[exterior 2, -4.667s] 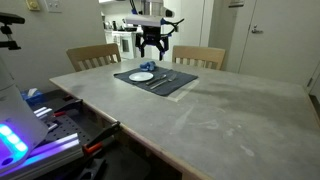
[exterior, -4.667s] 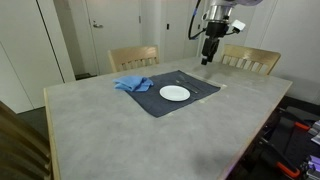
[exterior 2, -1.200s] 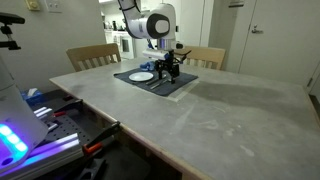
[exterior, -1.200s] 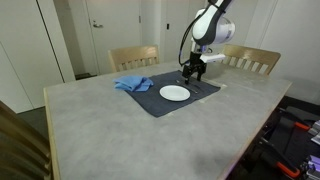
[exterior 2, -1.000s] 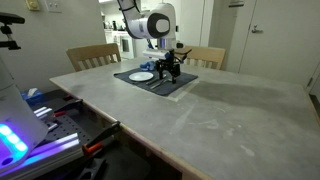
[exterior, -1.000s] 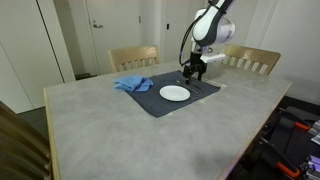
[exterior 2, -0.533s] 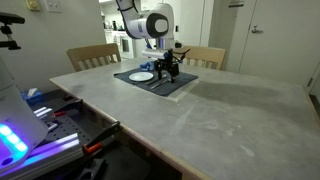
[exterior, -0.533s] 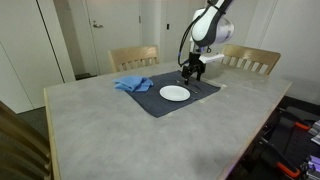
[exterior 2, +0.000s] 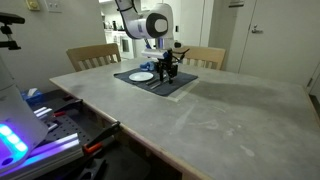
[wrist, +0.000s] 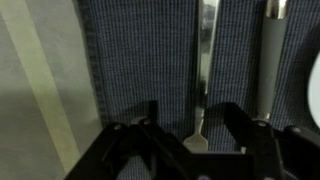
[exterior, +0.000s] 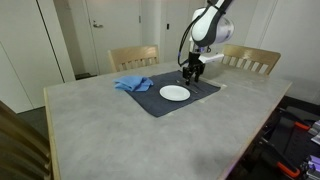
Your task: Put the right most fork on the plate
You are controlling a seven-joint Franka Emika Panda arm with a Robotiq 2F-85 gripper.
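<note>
A white plate [exterior: 174,93] lies on a dark placemat [exterior: 160,103] in both exterior views [exterior 2: 142,76]. My gripper [exterior: 189,77] hangs low over the mat just beside the plate [exterior 2: 168,78]. In the wrist view a silver fork [wrist: 203,70] lies lengthwise on the mat. My gripper [wrist: 192,125] is open, with one finger on each side of the fork's near end, not touching it. A second utensil [wrist: 272,60] lies parallel to it, and the plate's rim [wrist: 314,90] shows at the frame edge.
A crumpled blue cloth [exterior: 133,84] lies on the mat's far corner. Two wooden chairs [exterior: 133,58] [exterior: 250,60] stand behind the grey table [exterior: 110,130]. The mat's edge and bare table [wrist: 40,80] show in the wrist view.
The gripper has come down from high above the mat to just over the fork. Over the last second it has barely moved.
</note>
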